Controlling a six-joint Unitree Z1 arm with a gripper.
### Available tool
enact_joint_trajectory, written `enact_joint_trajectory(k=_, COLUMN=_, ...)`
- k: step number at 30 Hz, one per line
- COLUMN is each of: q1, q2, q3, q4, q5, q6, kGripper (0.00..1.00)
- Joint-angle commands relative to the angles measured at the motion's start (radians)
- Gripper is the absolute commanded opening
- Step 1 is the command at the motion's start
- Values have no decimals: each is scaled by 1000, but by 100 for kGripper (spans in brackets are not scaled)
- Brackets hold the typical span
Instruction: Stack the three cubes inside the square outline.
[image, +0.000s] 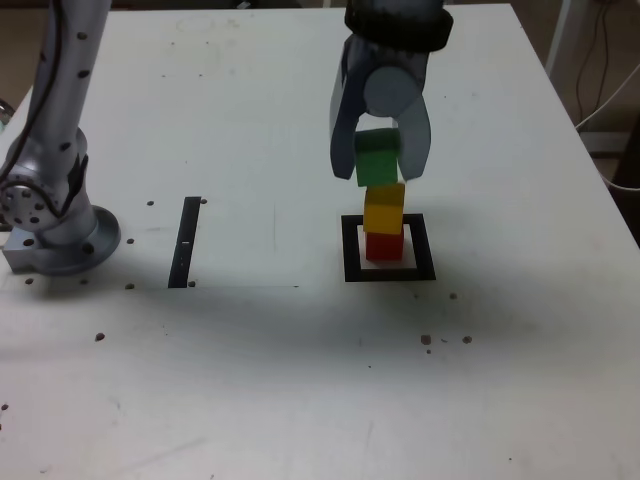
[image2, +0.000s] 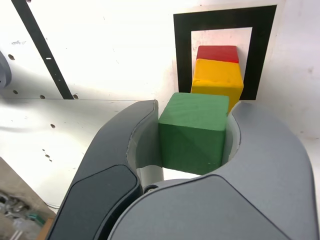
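Observation:
My gripper (image: 378, 172) is shut on the green cube (image: 377, 158), one finger on each side of it. The cube hangs directly over the yellow cube (image: 384, 207), a little toward the exterior view's left; I cannot tell whether they touch. The yellow cube stands on the red cube (image: 384, 245), which sits in the white centre of the square outline (image: 390, 273). The wrist view shows the gripper (image2: 195, 117) clamping the green cube (image2: 192, 132), with the yellow cube (image2: 217, 80), the red cube (image2: 217, 52) and the square outline (image2: 182, 50) beyond it.
A narrow black strip (image: 185, 242) lies on the white table (image: 300, 380) at the exterior view's left of the outline; the wrist view shows the strip (image2: 42, 50) too. The arm's base (image: 50, 235) stands at the far left. Small dark specks dot the tabletop.

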Motion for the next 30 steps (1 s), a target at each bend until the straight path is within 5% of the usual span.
enact_joint_trajectory(k=1, q1=-9, q2=7, q3=-4, q4=7, q5=6, q6=4, kGripper=30)
enact_joint_trajectory(k=18, q1=-25, q2=54, q3=-25, q4=-4, q5=38, q6=41, kGripper=31)
enact_joint_trajectory(k=21, q1=-25, q2=57, q3=-25, q4=-6, q5=41, q6=41, kGripper=48)
enact_joint_trajectory(k=25, q1=-25, q2=59, q3=-22, q4=-9, q5=41, q6=42, kGripper=83)
enact_joint_trajectory(k=30, q1=-25, q2=59, q3=-13, q4=-11, q5=38, q6=42, kGripper=92)
